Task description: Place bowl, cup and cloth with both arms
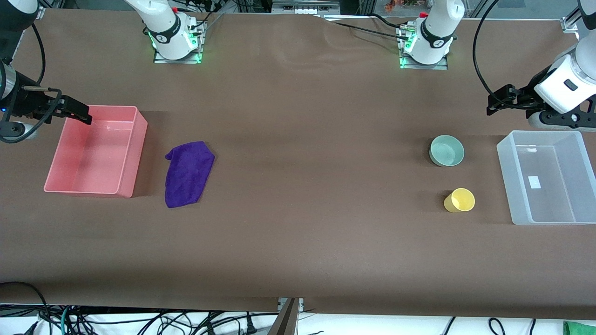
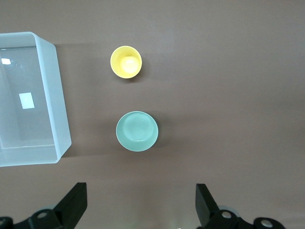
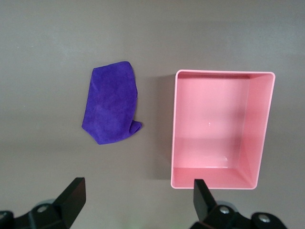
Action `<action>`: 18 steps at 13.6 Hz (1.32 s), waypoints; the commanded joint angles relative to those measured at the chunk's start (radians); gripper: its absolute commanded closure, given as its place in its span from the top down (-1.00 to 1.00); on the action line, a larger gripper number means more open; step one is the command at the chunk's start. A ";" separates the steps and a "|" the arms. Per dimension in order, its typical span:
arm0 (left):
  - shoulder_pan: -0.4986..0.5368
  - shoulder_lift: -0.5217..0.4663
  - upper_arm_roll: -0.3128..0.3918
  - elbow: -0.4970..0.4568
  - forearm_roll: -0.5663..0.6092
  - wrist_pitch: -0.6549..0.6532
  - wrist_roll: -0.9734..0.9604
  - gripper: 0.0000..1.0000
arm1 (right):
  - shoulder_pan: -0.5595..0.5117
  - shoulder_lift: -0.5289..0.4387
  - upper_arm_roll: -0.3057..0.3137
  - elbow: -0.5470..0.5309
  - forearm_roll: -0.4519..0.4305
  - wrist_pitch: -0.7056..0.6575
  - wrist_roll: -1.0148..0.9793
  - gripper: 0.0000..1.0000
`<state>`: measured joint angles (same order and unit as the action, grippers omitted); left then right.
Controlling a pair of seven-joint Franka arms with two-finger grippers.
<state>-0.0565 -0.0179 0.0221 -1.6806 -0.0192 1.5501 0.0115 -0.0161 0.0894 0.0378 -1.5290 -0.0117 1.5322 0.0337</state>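
The pale mint-green bowl [image 1: 446, 150] stands upright on the table toward the left arm's end. The yellow cup [image 1: 459, 200] stands nearer to the front camera than the bowl. The purple cloth [image 1: 188, 173] lies crumpled flat beside a pink bin, toward the right arm's end. My left gripper [image 1: 493, 103] is open and empty, up in the air over the table beside the clear bin. Its wrist view [image 2: 141, 205] shows the bowl [image 2: 137, 131] and the cup [image 2: 126, 62]. My right gripper [image 1: 81, 114] is open and empty, over the pink bin's corner. Its wrist view [image 3: 138, 202] shows the cloth [image 3: 112, 102].
An empty pink bin [image 1: 135, 158] stands at the right arm's end of the table and shows in the right wrist view [image 3: 174, 129]. An empty clear plastic bin [image 1: 505, 177] stands at the left arm's end and shows in the left wrist view [image 2: 57, 105]. Brown table lies between them.
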 commanded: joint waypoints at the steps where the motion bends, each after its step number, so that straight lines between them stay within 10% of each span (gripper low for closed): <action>1: 0.000 -0.001 0.010 0.013 -0.007 -0.018 0.010 1.00 | 0.002 0.012 0.002 0.032 -0.007 -0.021 -0.003 1.00; 18: 0.009 -0.001 0.009 0.012 -0.008 -0.070 0.012 1.00 | 0.001 0.013 0.001 0.032 -0.013 -0.018 0.000 1.00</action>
<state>-0.0514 -0.0179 0.0314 -1.6806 -0.0192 1.5041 0.0115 -0.0158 0.0896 0.0378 -1.5290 -0.0118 1.5322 0.0337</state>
